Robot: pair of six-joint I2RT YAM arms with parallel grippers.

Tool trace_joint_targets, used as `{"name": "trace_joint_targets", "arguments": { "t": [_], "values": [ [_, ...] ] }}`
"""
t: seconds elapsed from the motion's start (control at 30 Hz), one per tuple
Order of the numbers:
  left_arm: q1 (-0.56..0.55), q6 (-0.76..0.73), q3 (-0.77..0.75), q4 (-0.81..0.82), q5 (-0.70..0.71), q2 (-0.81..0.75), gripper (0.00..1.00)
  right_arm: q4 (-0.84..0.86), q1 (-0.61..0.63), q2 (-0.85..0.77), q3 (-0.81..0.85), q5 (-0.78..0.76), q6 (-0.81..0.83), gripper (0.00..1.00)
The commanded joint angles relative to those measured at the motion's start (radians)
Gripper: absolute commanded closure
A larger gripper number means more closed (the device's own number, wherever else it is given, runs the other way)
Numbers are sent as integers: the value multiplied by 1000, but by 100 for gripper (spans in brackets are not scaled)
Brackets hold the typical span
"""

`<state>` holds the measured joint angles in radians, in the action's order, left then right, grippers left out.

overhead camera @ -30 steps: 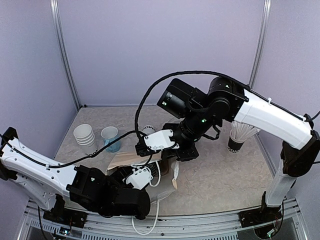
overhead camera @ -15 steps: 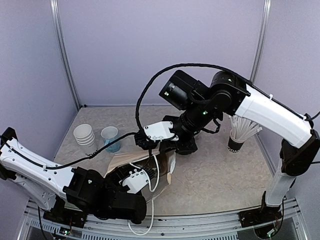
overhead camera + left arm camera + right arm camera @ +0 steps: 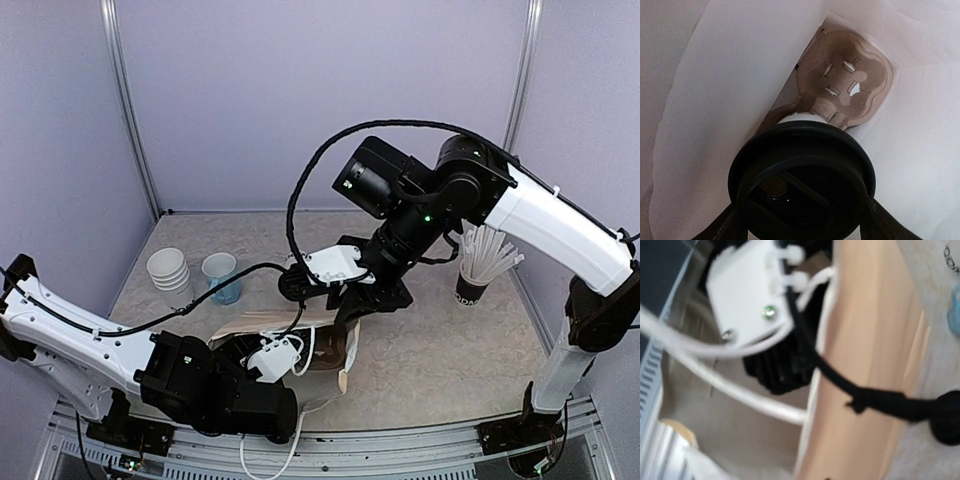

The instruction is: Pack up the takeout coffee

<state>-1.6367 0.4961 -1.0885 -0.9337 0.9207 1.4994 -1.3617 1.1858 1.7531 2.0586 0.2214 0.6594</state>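
Left wrist view showed the left tool clasping the takeout coffee by its lid, cup axis pointing into the paper bag.

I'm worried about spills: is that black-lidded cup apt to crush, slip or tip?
The takeout coffee probably crushes easily: paper wall under the lid. Its glossy lid may slip in the left gripper. Wide top, so likely tippy.
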Motion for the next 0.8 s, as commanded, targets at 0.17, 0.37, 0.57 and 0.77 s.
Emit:
{"name": "trace_joint_targets", "arguments": {
  "t": [0.17,0.37,0.57,0.77],
  "values": [
    [-1,36,34,16,-15,-6,54,24,-261,-2,165,212,127,45],
    [1,24,59,42,-8,-29,54,244,-446,139,25,375,66,58],
    [4,24,64,47,1,-38,55,438,-503,410,60,502,-46,64],
    [10,29,52,32,2,-41,55,608,-487,672,203,540,-175,65]
  ]
}}
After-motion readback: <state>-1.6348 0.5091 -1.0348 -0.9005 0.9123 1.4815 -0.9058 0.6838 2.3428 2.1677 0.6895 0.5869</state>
